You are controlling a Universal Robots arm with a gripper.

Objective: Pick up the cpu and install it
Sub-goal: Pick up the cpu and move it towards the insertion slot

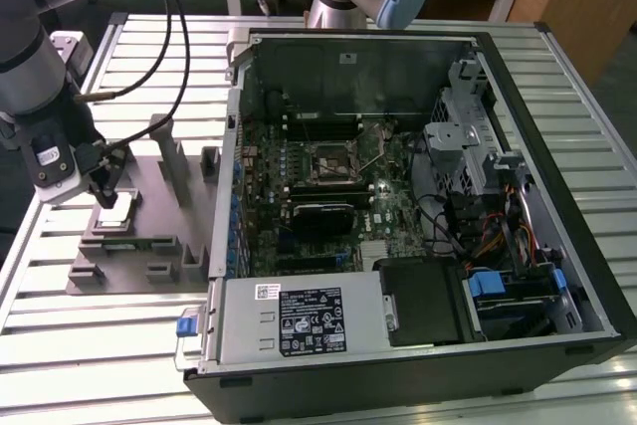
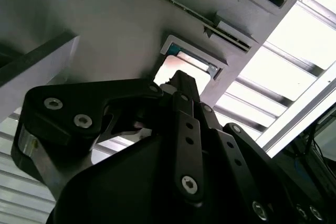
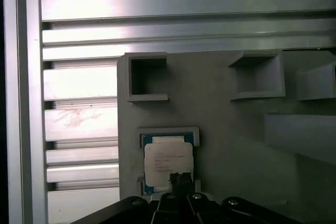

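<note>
Hovering over the grey tray (image 3: pixel 231 145), end effector (image 3: pixel 181 178) is seen drawn narrow, tips together at the edge of the cpu (image 3: pixel 168 161); cpu is seated in a tray recess, on the worktop (image 1: pixel 90 370), beside the computer case (image 1: pixel 299 395)

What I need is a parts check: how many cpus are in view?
1. The cpu lies in a pocket of the grey tray, beside the case at the exterior view's left, below the end effector. The motherboard socket could hide another; I cannot tell.
</note>
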